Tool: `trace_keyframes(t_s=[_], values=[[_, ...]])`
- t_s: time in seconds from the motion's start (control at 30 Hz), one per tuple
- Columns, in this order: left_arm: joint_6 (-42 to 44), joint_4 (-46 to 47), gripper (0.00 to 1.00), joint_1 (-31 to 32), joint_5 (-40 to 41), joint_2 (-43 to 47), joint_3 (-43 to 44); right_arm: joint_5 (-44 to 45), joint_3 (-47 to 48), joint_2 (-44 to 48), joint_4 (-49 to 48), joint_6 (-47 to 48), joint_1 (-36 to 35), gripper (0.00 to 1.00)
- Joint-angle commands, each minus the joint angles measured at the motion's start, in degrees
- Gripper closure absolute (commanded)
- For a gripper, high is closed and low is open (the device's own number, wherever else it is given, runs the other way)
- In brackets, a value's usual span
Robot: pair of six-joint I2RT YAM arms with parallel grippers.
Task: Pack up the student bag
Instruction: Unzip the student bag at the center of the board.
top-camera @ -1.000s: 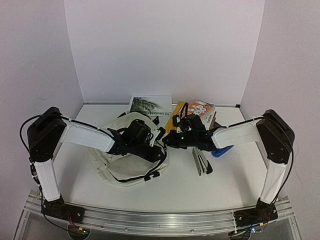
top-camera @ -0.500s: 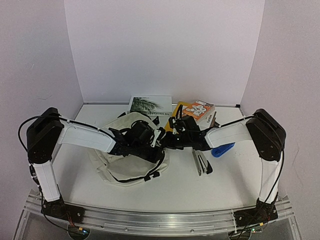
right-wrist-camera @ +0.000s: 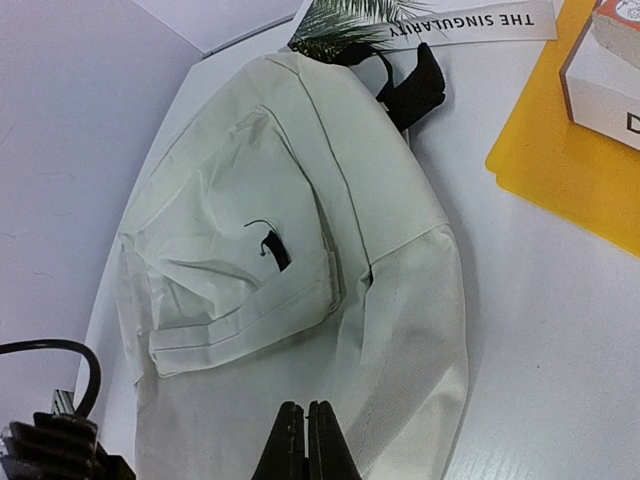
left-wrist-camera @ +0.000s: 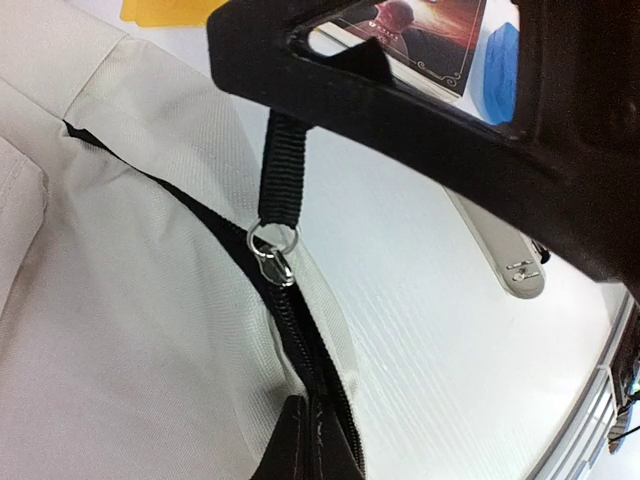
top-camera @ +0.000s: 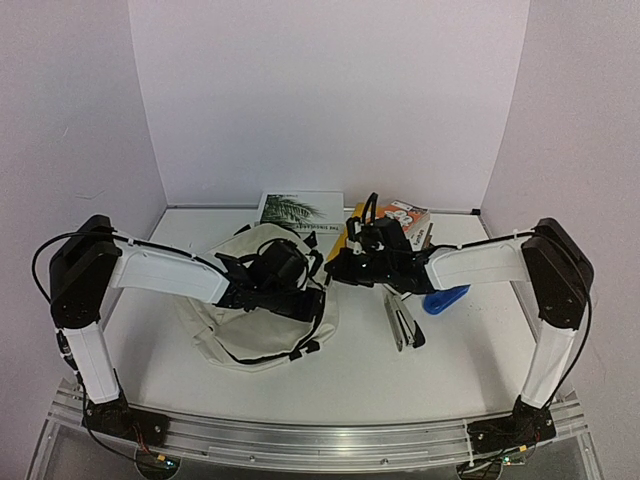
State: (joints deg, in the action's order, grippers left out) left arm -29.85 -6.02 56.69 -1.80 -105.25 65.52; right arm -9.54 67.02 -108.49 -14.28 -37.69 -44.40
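Both sets of jaws are together as we look in: left gripper (left-wrist-camera: 308, 430) and right gripper (right-wrist-camera: 305, 425), fingers pressed tip to tip. Start at the left one. Its tips sit right down on the black zipper (left-wrist-camera: 190, 205) of the student bag (left-wrist-camera: 130, 330), and whether they nip any cloth there I cannot tell. Just ahead of those tips, on the same line, sits the metal zip pull (left-wrist-camera: 272, 250). From its ring a black webbing tab (left-wrist-camera: 282, 160) rises straight and taut into the dark bulk overhead, which I read as the right gripper. The contact itself is hidden, but that tautness suggests the tab is pinched. Beyond the pull, the zip's long axis runs away from the left tips and off to their left. That is the line any slide has to follow, and the right gripper is the nearer one to the tab. From the right gripper outward, the bag spreads directly beneath and ahead of the fingertips, cream cloth lengthwise away from them, ending just short of the palm-leaf book (right-wrist-camera: 420, 25) at the far side.
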Motion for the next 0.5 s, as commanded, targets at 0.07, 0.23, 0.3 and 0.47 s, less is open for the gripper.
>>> trace_keyframes(t_s=[0.07,0.23,0.3,0.47], values=[[0.24,-1.78,1.0,0.88,-5.88,0.63,0.47,2.15,0.83,2.39,-4.26,1.04,1.33,1.0],[2.58,1.21,1.0,0.88,-12.25,0.08,-0.12,-1.08,3.54,-3.64,-4.26,3.28,1.33,1.0],[3.37,2.24,1.0,0.95,-15.05,-0.1,-0.19,-1.09,4.77,-5.57,-4.26,4.14,1.31,1.0],[4.98,2.51,1.0,1.67,-19.04,-1.0,0.8,-0.12,8.9,-10.08,-4.26,5.47,1.33,1.0]])
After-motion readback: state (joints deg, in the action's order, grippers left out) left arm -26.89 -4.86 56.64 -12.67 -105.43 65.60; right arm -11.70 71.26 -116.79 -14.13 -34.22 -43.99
